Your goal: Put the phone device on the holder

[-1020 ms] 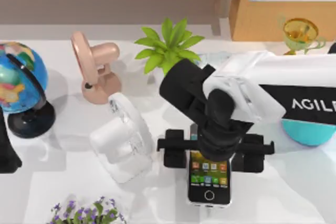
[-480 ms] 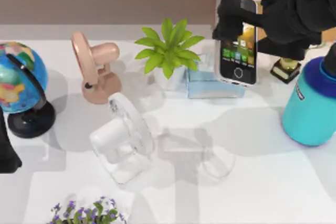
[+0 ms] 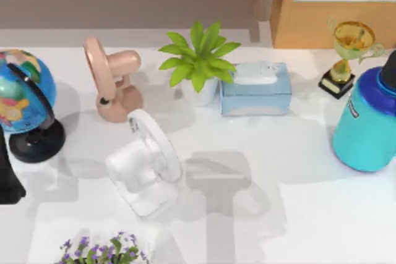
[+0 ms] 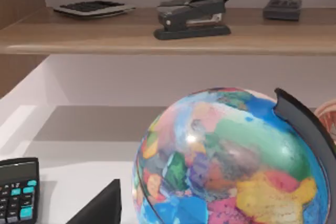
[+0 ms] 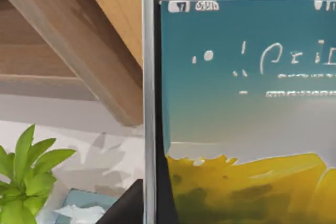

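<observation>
Slim black-fronted phone device w/ silver rim [image 5: 236, 108] fills right wrist cam, apparently carried clear of clutter toward white ring-backed holder [image 3: 145, 162]; finger state: can't tell.

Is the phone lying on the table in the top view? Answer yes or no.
No: the table bears no phone; the phone device fills the right wrist view close up.

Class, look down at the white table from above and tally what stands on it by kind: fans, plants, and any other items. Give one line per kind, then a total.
Fans: 1, a pink desk fan
White phone holder: 1
Plants: 2, a green leafy potted plant and a purple-flowered plant
Globe: 1
Blue tissue box: 1
Gold trophy: 1
Turquoise bottle: 1
Total: 8
</observation>
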You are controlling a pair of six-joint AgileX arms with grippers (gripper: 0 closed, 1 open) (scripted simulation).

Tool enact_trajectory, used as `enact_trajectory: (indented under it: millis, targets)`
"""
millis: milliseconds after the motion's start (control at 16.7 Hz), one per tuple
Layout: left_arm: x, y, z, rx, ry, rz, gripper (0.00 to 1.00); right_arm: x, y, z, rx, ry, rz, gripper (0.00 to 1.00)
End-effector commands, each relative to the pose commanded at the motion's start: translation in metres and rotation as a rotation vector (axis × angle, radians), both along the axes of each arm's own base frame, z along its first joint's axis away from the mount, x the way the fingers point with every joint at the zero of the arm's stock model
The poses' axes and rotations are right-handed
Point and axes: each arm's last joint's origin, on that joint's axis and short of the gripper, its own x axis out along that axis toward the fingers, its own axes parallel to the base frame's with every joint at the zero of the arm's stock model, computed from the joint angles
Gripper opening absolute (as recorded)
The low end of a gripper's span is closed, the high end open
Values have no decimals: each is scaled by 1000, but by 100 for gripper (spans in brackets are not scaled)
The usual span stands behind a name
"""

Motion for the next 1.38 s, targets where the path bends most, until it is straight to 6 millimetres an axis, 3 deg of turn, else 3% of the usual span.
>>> enact_trajectory:
  millis: [240, 360, 480, 780, 1380]
  targets:
    - [0, 0, 0, 0, 0, 0, 100, -48, -91, -32, -119, -139, -60, 0]
    - [0, 0, 0, 0, 0, 0, 100, -77, -120, -54, -183, -177, -88, 0]
    - [0, 0, 0, 0, 0, 0, 100, -103, -137, -75, -243, -202, -106, 0]
    - [0, 0, 0, 0, 0, 0, 100, -139, -146, -107, -342, -236, -99, 0]
    - [0, 0, 0, 0, 0, 0, 100, -143, -147, -111, -316, -207, -127, 0]
